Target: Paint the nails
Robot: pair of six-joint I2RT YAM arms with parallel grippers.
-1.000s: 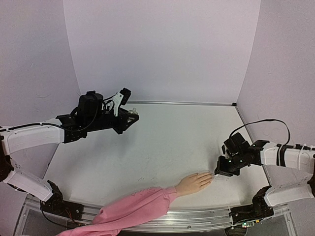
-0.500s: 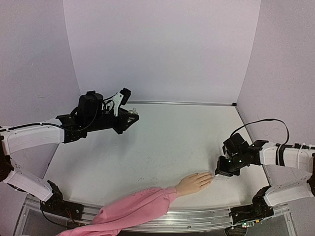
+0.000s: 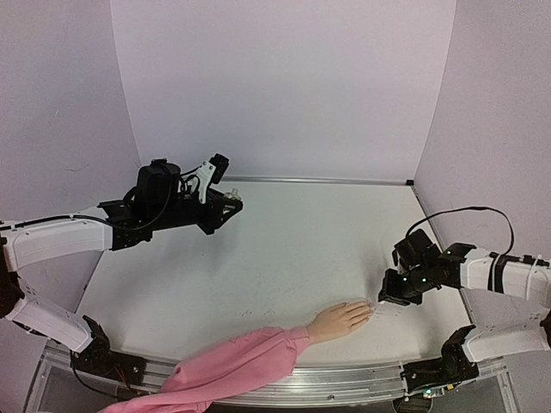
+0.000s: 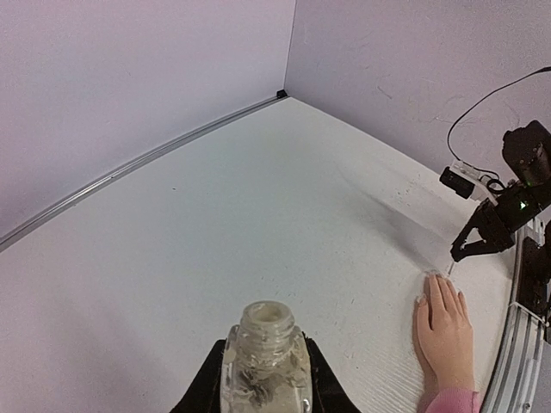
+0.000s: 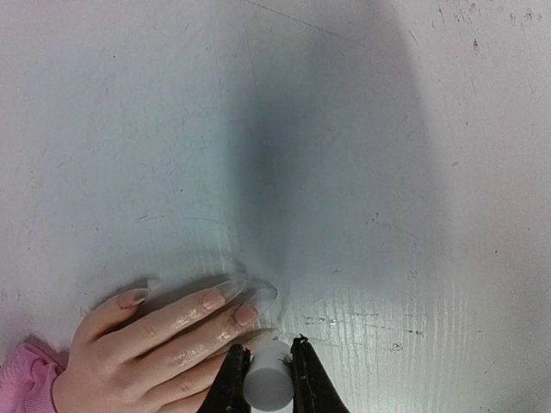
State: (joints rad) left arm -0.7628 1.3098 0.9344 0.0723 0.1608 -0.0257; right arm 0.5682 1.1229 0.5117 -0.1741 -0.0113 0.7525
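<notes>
- The table [image 3: 293, 241] carries the pink sleeve [image 3: 232, 366] along its 6 o'clock edge.
- The left gripper [image 3: 227, 200] hangs near 10 o'clock, its fingers closed round a clear, open-necked bottle [image 4: 264, 361].
- The right gripper [image 3: 387, 297] sits low near 4 o'clock, pinching a small white cylinder [image 5: 269, 383].
- The mannequin hand [image 3: 337, 321] lies flat near 5 o'clock, fingers pointing toward 3 o'clock.
- The nails [image 5: 213, 299] face up at the fingertips, just beside the right gripper, at its 8 o'clock.
</notes>
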